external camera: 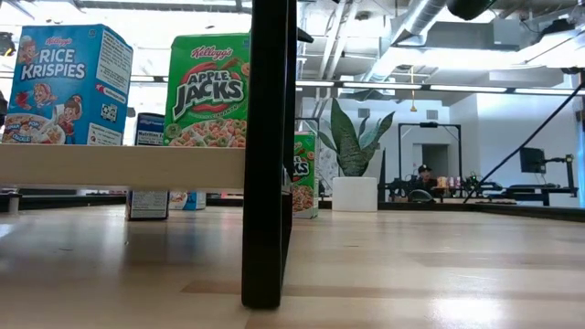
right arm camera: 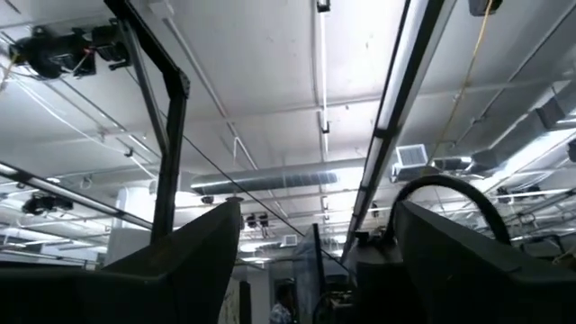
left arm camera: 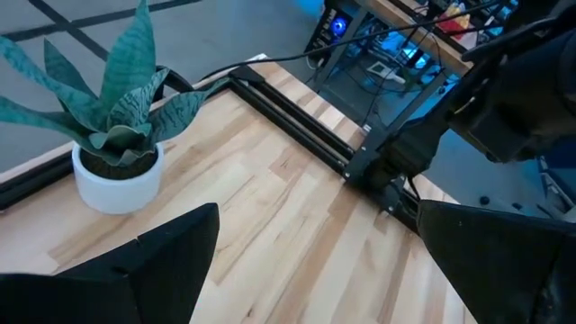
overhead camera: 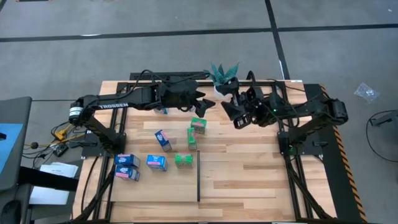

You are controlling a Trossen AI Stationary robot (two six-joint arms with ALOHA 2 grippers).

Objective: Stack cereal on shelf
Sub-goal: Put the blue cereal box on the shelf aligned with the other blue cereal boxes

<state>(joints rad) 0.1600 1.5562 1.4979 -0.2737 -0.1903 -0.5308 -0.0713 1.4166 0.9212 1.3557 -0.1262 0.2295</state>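
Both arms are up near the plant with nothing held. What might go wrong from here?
1. The left gripper and right gripper, both open and empty, sit close together at the table's far edge; moving at once, they may collide.
2. The plant stands right beside both and may get tipped.
3. The green boxes lie just below the left gripper; a descent may knock them.

Left claw (overhead camera: 205, 102) at 12 o'clock, fingers spread, empty, right claw (overhead camera: 235, 112) just beside it, open, tilted upward
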